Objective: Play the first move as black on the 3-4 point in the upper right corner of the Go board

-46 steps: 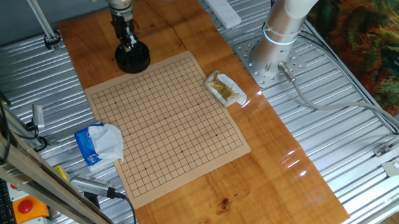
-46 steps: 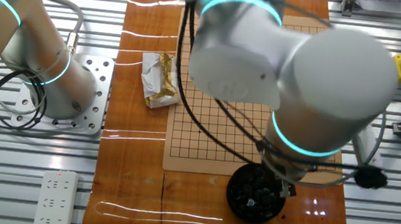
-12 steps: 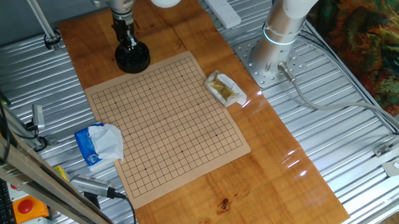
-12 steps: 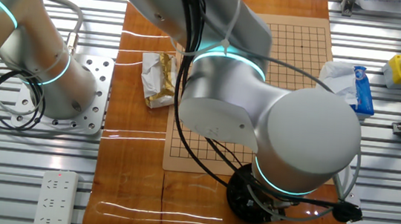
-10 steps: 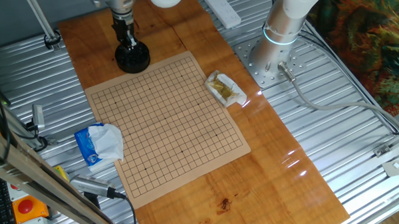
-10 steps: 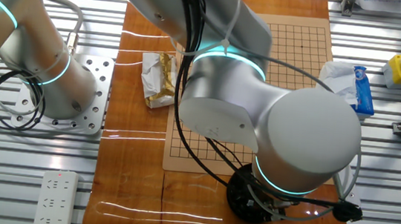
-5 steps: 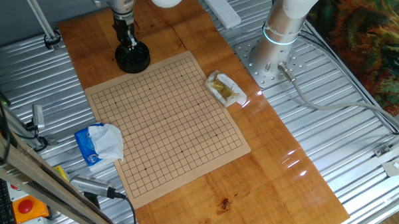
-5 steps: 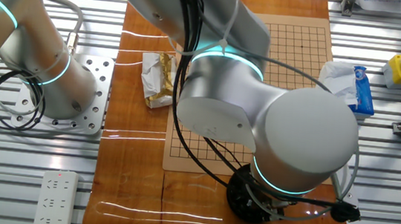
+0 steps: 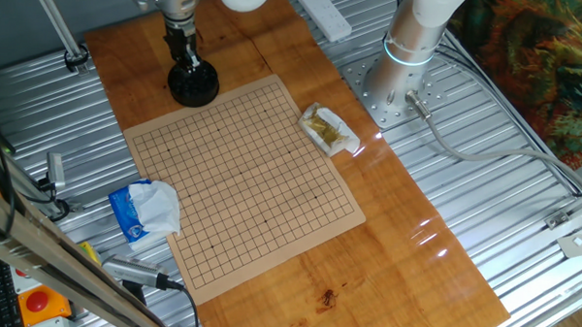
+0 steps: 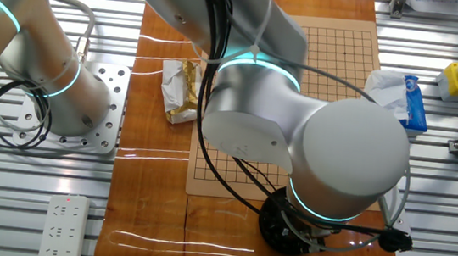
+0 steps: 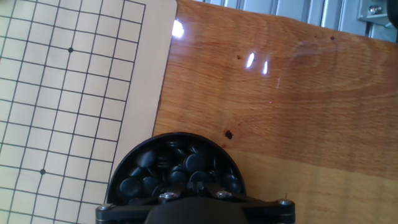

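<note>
Stones (image 11: 172,172) lie heaped in the black bowl (image 9: 194,85) just beyond the middle of the board's (image 9: 242,181) far edge, and no stone is yet seen on the grid. The gripper (image 9: 185,55) is held low over the bowl; its fingers are closed, but whether they hold anything cannot be told. A single stone near the heap's top is best pinched squarely, so that neighbours are not dragged out.

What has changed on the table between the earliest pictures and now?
The arm has lowered the claw a little closer to the black bowl of Go stones, so its elbow now covers more of the Go board in the other fixed view. No stone is on the board. The board, blue tissue pack and snack wrapper stayed in place.
</note>
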`<state>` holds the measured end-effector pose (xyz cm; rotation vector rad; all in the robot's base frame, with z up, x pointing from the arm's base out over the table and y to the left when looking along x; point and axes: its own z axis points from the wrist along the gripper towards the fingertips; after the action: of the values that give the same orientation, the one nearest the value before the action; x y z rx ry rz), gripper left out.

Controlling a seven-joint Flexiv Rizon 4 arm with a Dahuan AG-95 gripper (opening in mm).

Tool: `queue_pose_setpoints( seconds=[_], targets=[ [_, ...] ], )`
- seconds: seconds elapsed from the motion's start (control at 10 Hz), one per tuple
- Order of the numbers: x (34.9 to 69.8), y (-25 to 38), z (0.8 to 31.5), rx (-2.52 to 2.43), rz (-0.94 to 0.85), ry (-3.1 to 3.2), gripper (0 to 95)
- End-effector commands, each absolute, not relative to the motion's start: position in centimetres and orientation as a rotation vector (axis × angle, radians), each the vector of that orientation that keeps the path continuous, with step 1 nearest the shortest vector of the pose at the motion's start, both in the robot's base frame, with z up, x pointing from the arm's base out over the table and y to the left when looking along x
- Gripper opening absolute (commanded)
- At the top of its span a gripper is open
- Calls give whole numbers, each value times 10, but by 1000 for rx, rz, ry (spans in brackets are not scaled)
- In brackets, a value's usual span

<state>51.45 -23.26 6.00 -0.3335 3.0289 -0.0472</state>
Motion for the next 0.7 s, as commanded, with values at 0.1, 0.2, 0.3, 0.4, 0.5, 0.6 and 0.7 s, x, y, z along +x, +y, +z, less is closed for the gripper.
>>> queue_pose_setpoints(
  seconds=[0.1,0.2,0.3,0.4,0.5,0.6,0.7],
  targets=[
    [515,-232,60,-386,-22,3029,0],
    [515,-232,60,-411,-35,3031,0],
    [515,-232,60,-441,-58,3048,0],
    [515,-232,60,-443,-77,3072,0],
    [515,-232,60,-435,-99,3115,0],
    [515,-232,60,-412,-115,3140,0],
    [515,-232,60,-351,-121,3159,0]
  ],
)
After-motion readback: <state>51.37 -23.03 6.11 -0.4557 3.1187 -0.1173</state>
